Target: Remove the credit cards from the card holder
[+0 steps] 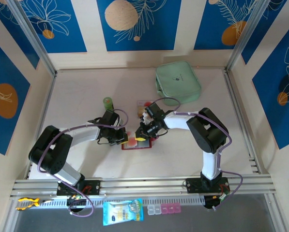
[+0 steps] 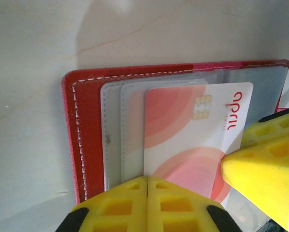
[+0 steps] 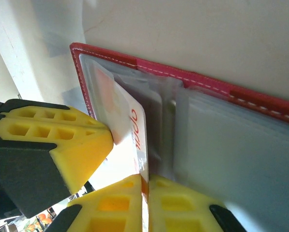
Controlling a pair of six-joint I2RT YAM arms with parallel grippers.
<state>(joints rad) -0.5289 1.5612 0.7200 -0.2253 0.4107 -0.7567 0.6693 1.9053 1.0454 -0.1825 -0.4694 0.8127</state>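
your right gripper pinches the edge of the white credit card with pink-red circles, jaws closed thin on it; the card lies tilted over the clear sleeves of the open dark red leather card holder. your left gripper, closed thin, pinches the sleeves' near edge. draw the card straight out along its sleeve, slowly, with the holder pressed down so it doesn't lift
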